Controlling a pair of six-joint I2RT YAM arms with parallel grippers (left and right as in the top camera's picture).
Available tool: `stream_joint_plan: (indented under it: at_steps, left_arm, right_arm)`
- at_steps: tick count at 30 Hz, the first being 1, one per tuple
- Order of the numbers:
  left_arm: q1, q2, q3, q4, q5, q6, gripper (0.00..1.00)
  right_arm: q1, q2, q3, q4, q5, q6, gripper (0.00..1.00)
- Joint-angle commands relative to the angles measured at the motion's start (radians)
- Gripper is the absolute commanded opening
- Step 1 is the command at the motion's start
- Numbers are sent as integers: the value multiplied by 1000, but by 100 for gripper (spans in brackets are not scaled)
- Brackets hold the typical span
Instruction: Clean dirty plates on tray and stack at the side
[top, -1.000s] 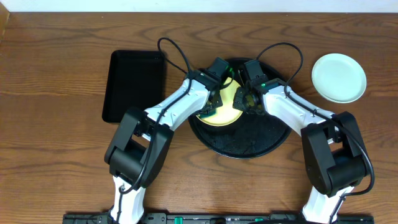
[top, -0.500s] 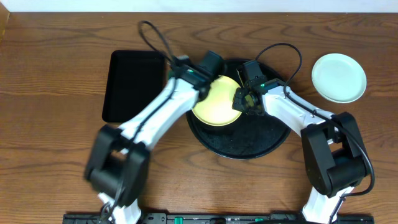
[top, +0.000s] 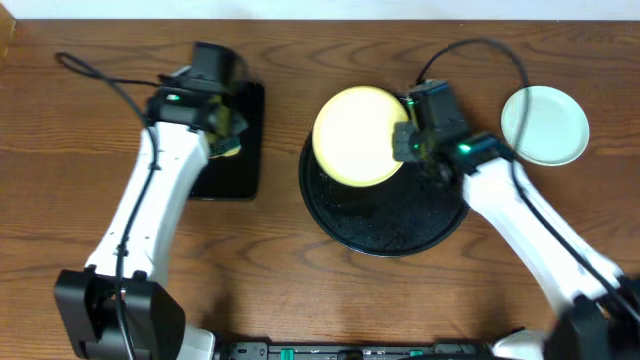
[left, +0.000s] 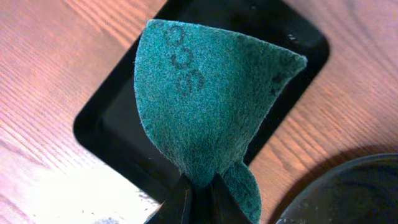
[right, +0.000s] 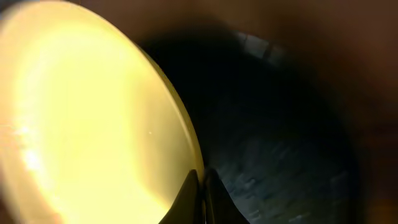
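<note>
Jaws on fibrous pad (left: 205, 106), seemingly glossy plate (right: 81, 124)

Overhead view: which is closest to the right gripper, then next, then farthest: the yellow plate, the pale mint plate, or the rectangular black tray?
From the right gripper:
1. yellow plate: gripped by it, in the middle.
2. pale mint plate: on the table, right side.
3. rectangular black tray: far left side.

The round tray (top: 385, 222) lies at centre of the frame, one plate (top: 355, 135) over its upper edge, the rectangular tray (top: 242, 150) at left, another plate (top: 545, 125) at right.
</note>
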Motion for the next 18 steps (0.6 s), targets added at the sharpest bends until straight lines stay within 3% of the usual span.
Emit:
stream_joint_plan:
  at_steps: [1,9,18]
  left_arm:
    - [73,10,-26,-8,128,73,8]
    - [206,10,-31,-19,210,133,7]
    - [230,10,-36,-19,214,169,8]
  right_arm:
    - [27,-98,17,26,130,-274,1]
    - [127,-230,17,163,338,-765,1]
    - [310,-239,17,462,662,-1428,1]
